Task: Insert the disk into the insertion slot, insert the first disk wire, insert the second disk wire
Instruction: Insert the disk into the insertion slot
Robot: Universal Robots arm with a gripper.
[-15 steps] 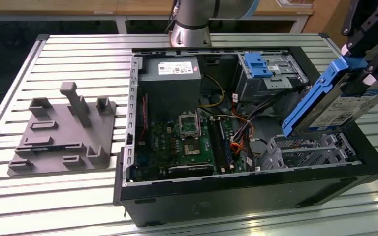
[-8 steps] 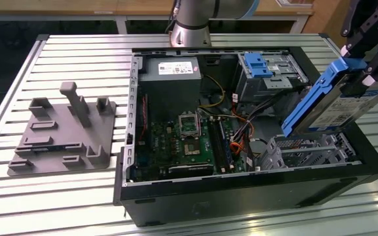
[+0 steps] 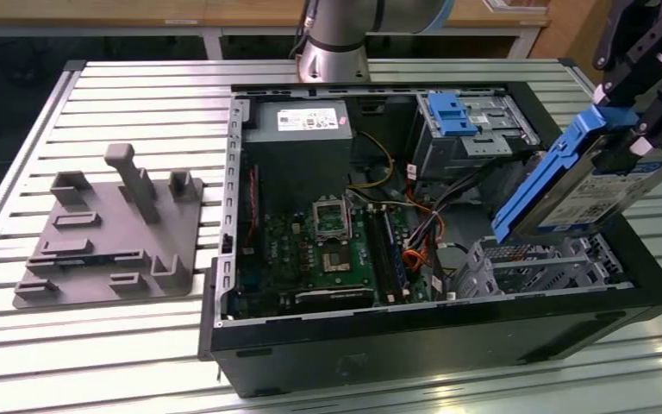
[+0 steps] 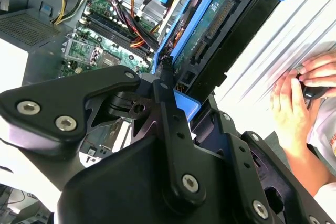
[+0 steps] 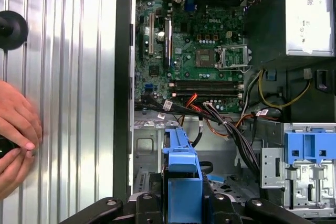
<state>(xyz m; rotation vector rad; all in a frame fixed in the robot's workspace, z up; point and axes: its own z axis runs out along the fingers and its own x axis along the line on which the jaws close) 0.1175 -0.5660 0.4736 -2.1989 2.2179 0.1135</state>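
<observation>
Tilted disk (image 3: pixel 584 190) above insertion slot (image 3: pixel 533 266)

The gripper (image 3: pixel 651 131) is clamped on the disk's upper end, holding it slanted just over the insertion slot, not yet in. Beyond lie the motherboard (image 3: pixel 331 250) and the grey power supply (image 3: pixel 299 121)

We see bright, even light falling from overhead. In the exterior view the ribbed metal surface (image 3: pixel 135 95) throws white streaks of glare along its near edge, and in the second wrist view it washes out almost to plain white. The inside of the computer case (image 3: pixel 423 323) lies in shade, with the motherboard (image 3: pixel 331 250) dimmer than all around it. The grey fixture (image 3: pixel 107 241) casts only a soft shadow. The disk (image 3: pixel 590 194) shows a pale, evenly lit label.
</observation>
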